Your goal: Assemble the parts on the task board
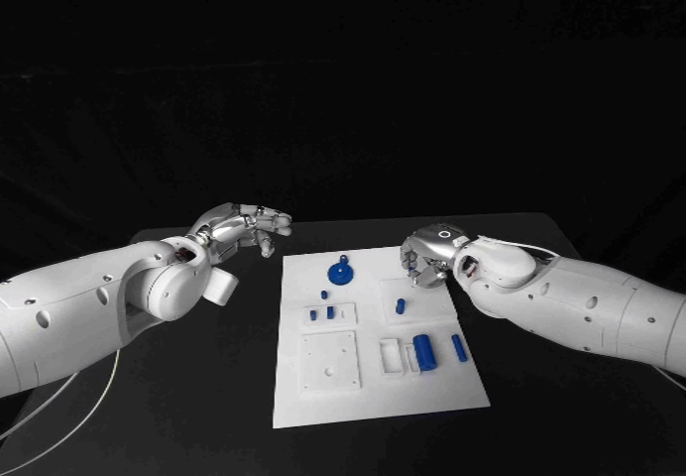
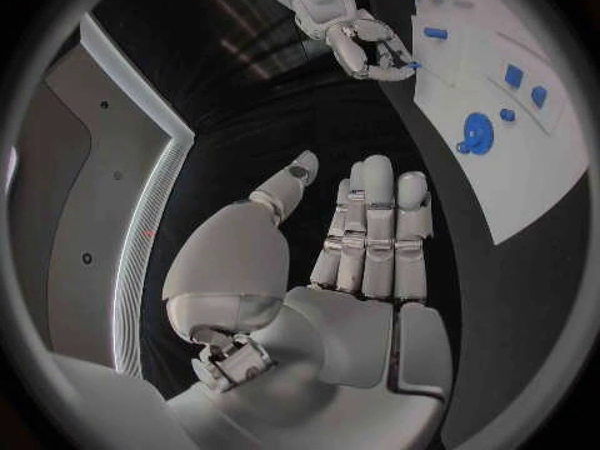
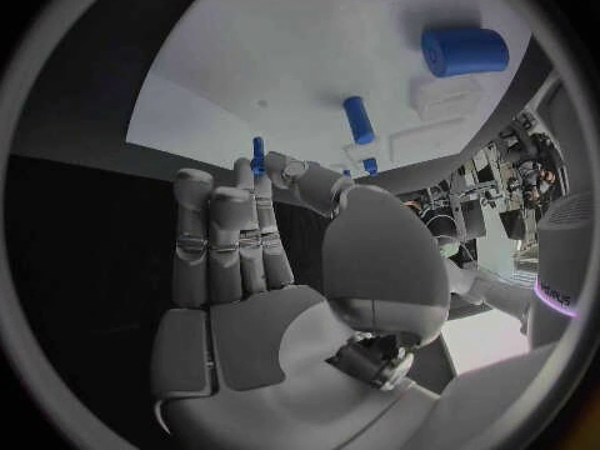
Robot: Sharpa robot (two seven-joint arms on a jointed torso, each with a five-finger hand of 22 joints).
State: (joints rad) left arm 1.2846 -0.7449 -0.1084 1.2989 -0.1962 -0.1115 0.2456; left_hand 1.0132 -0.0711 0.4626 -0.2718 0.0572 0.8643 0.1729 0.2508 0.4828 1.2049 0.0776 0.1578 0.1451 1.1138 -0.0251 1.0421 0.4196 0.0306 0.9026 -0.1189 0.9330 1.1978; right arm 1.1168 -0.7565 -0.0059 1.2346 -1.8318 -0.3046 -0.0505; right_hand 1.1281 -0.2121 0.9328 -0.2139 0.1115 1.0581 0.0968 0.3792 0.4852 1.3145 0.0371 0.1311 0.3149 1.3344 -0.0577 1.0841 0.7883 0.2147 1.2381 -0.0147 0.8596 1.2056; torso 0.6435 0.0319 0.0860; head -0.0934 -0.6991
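A matte black rectangular table (image 1: 200,397) is sitting under everything, its flat top stretching out toward a dark backdrop. Thin white cables (image 1: 64,412) are trailing across its near left corner, lying loosely on the surface.
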